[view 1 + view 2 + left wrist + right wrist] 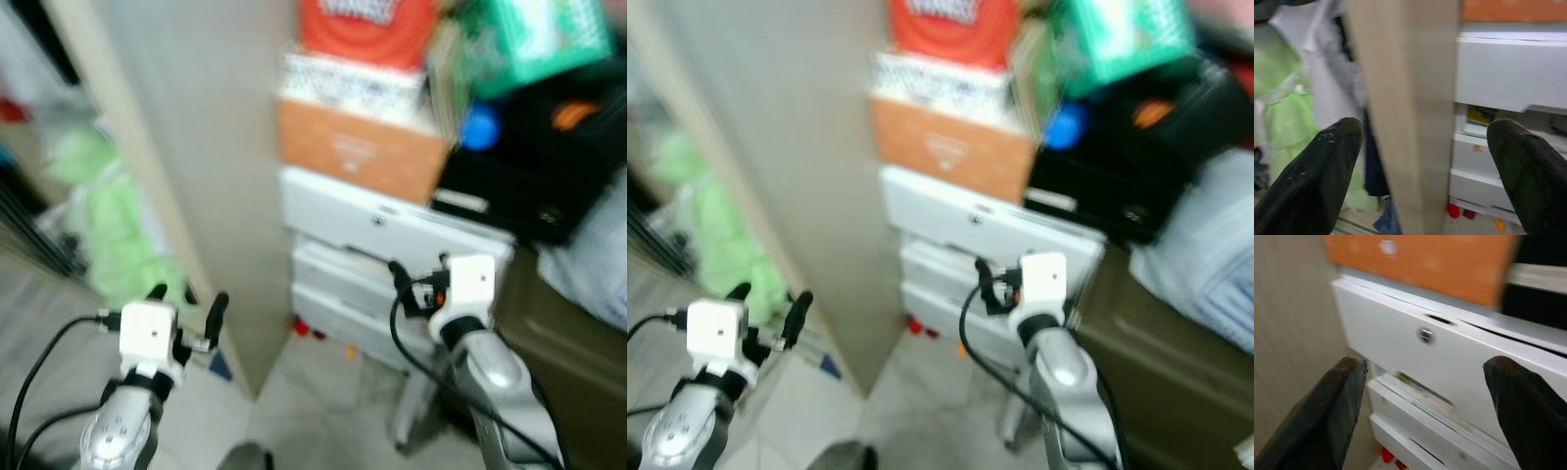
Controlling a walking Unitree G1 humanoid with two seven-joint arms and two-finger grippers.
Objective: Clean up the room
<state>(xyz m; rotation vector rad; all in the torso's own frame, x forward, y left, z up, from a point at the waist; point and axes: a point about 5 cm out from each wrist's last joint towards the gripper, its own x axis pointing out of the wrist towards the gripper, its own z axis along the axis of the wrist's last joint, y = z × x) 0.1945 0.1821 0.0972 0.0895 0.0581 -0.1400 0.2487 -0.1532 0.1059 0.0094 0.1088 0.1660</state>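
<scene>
Both hands are spread wide and empty: the left hand (186, 304) at seven o'clock, the right hand (1422, 377) facing the white drawers (392, 235). Small red bits (306, 330) lie on the floor at six o'clock, likely light, hard; pinch from above.

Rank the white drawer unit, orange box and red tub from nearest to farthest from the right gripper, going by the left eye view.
From the right gripper:
1. White drawer unit, right in front of the open fingers.
2. Orange box, stacked on the drawer unit, higher up.
3. Red tub, at the top of the stack, farthest.
</scene>
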